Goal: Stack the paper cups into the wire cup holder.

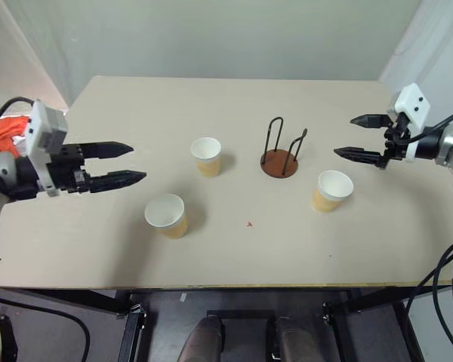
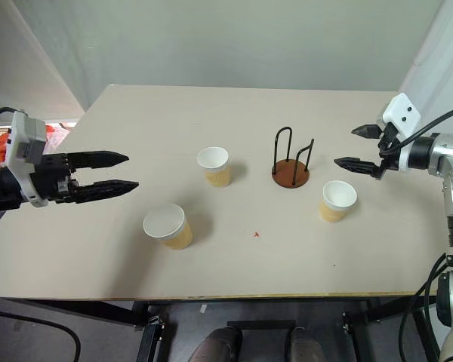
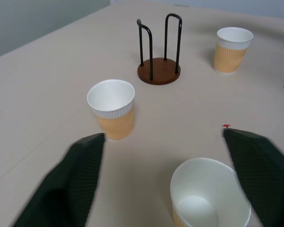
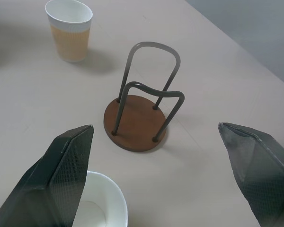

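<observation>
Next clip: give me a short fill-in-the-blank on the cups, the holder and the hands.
1. The table holds ___ paper cups.
2. The wire cup holder has ___ cups in it.
3. The jaws of the left hand and the right hand are both ___.
4. Every paper cup stands ___.

Missing words: three; no; open; upright

The two eye views look forward and down from above the near edge of the table point(image 1: 98, 249), side by side, and share the whole top with the wire cup holder point(image 1: 279, 154) near the middle. The left wrist view looks low across the table from its left side, close over the nearest paper cup point(image 3: 210, 194), toward the holder. The right wrist view looks down from the right side, close on the holder, which all four views share.
</observation>
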### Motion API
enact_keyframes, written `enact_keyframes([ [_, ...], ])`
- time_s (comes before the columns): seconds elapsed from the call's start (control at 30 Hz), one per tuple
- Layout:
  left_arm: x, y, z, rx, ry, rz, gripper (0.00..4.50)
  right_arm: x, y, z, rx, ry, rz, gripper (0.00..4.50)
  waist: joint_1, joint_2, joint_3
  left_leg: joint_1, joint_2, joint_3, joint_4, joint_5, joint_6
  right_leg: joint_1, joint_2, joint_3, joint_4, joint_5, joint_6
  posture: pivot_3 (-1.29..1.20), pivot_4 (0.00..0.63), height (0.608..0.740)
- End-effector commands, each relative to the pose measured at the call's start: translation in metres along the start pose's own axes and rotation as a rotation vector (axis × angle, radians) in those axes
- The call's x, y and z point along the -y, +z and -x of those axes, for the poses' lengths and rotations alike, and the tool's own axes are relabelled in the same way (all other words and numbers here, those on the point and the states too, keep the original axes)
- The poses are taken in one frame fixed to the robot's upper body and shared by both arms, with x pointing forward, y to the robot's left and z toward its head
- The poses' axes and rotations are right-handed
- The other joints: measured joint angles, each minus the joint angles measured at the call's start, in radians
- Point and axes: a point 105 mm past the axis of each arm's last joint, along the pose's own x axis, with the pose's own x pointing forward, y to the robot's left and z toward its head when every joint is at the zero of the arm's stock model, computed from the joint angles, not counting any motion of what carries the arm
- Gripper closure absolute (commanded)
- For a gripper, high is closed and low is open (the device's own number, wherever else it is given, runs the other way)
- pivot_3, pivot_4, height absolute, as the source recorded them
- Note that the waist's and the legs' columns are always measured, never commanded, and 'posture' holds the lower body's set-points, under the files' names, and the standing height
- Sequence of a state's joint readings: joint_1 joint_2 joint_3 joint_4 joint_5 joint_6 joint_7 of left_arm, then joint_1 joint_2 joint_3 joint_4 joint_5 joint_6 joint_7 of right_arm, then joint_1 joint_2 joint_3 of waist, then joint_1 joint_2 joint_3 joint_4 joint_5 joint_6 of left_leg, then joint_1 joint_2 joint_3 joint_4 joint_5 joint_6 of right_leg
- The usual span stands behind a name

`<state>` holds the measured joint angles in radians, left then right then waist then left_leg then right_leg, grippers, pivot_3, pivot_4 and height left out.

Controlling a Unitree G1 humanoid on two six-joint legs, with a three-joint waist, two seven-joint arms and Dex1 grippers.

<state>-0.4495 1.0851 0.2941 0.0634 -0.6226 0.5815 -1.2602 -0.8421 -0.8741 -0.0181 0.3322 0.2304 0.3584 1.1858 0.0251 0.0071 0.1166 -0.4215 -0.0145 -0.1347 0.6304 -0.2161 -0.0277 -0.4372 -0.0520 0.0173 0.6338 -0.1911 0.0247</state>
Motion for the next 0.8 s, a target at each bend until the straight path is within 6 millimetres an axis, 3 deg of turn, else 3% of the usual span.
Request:
enact_keyframes([
  [0.03, 0.0, 0.008, 0.005, 0.004, 0.014, -0.051, 0.01, 0.001, 0.012, 0.003, 0.023, 0.003, 0.044, 0.0, 0.0, 0.0, 0.0, 0.0, 0.0, 0.0, 0.0, 0.0, 0.0, 0.0, 0.0, 0.0, 0.0, 0.0, 0.0, 0.0, 0.15, 0.74],
  [0.2, 0.0, 0.009, 0.004, 0.0, 0.013, -0.068, 0.01, 0.0, 0.016, -0.002, 0.032, -0.006, -0.009, 0.0, 0.0, 0.0, 0.0, 0.0, 0.0, 0.0, 0.0, 0.0, 0.0, 0.0, 0.0, 0.0, 0.0, 0.0, 0.0, 0.0, 0.15, 0.74],
  [0.43, -0.003, 0.025, -0.009, 0.05, 0.034, -0.136, 0.01, -0.036, 0.019, -0.037, 0.015, 0.049, -0.232, 0.0, -0.003, 0.0, 0.0, 0.0, 0.0, 0.0, 0.0, 0.001, -0.001, 0.0, 0.001, 0.0, 0.001, 0.0, 0.0, 0.0, 0.15, 0.74],
  [0.5, 0.0, 0.03, -0.022, 0.071, 0.013, -0.154, 0.01, -0.051, 0.015, -0.054, -0.023, 0.057, -0.311, 0.0, -0.002, 0.0, 0.0, 0.0, 0.0, 0.0, 0.0, 0.001, -0.001, 0.0, 0.001, 0.0, 0.0, 0.0, 0.0, 0.0, 0.15, 0.74],
  [0.57, 0.002, 0.032, -0.031, 0.063, -0.004, -0.176, 0.01, -0.051, 0.007, -0.065, -0.085, 0.005, -0.369, 0.0, -0.002, 0.0, 0.0, 0.001, 0.0, 0.0, 0.0, 0.002, -0.001, 0.0, 0.001, 0.0, 0.0, 0.0, 0.0, 0.0, 0.15, 0.74],
  [0.7, 0.002, 0.036, -0.04, 0.054, 0.003, -0.214, 0.01, -0.034, -0.008, -0.07, -0.133, -0.119, -0.486, 0.0, 0.001, 0.0, 0.0, -0.001, 0.0, 0.0, 0.0, 0.003, -0.001, -0.001, 0.001, 0.0, 0.0, 0.002, 0.001, 0.0, 0.15, 0.74],
  [0.8, 0.005, 0.039, -0.046, 0.057, -0.007, -0.235, 0.01, -0.03, -0.01, -0.075, -0.107, -0.14, -0.523, 0.0, 0.002, 0.0, 0.0, -0.001, 0.0, 0.0, 0.0, 0.003, -0.002, -0.002, 0.001, 0.0, 0.0, 0.003, 0.003, 0.0, 0.15, 0.74],
])
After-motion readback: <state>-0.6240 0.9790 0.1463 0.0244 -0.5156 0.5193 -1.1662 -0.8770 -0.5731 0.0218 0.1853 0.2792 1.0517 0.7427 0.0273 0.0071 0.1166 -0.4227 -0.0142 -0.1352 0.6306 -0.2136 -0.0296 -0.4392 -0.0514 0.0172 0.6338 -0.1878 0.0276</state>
